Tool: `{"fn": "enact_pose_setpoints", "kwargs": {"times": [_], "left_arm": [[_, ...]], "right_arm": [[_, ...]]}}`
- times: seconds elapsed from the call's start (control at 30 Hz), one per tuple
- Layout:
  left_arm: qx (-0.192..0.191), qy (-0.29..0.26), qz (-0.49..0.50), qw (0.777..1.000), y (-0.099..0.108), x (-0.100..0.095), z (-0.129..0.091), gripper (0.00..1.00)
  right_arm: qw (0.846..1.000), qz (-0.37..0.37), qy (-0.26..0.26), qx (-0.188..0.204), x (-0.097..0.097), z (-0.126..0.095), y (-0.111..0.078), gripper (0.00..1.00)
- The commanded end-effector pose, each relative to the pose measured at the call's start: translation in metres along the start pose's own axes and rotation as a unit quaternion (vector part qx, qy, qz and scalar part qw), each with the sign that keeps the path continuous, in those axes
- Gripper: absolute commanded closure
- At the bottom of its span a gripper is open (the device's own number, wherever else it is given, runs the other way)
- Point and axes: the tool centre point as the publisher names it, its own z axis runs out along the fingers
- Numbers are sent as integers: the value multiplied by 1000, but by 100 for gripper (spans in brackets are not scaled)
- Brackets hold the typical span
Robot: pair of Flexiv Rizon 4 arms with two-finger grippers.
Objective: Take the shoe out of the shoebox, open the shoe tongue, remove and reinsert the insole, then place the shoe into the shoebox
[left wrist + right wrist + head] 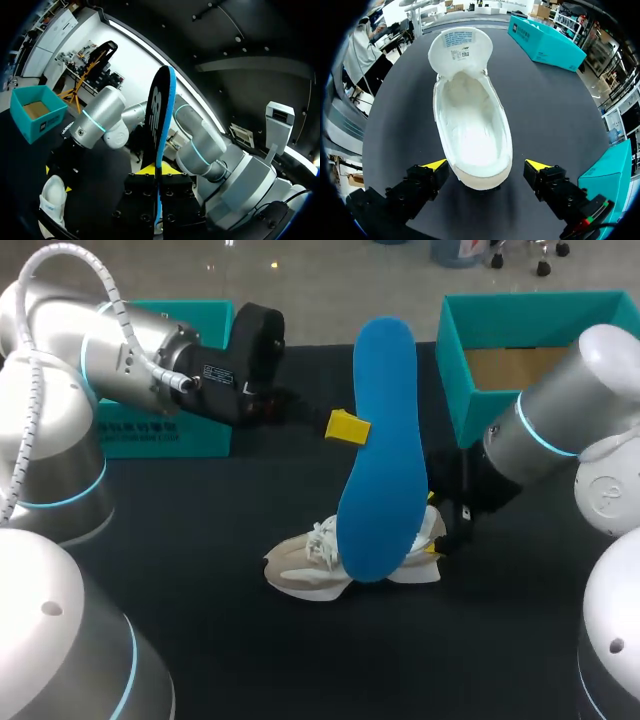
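Left tool [159, 171] clamps upright blue insole [380, 450]; right tool [486, 166], fingers spread, straddles heel of shoe [300, 575] at insole's six o'clock.

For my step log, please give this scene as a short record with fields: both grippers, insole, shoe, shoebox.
left gripper: shut on insole
insole: blue, out of the shoe, held upright above it
right gripper: open, one finger on each side of the heel
shoe: on the table, no insole inside
tongue: folded open
shoebox: open, no shoe in it, behind the right arm
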Motion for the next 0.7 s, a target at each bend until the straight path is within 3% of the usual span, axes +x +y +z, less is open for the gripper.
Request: {"fn": "enact_pose_setpoints", "kwargs": {"times": [0.03,0.37,0.5,0.7], "left_arm": [[0,-1,0,1000,0,0,1,100],[0,-1,0,1000,0,0,1,100],[0,-1,0,1000,0,0,1,100],[0,-1,0,1000,0,0,1,100]], "right_arm": [[993,1,-8,118,4,-2,3,0],[993,1,-8,118,4,-2,3,0],[989,-23,-9,143,8,-5,6,0],[989,-34,-1,145,14,-13,10,0]]}}
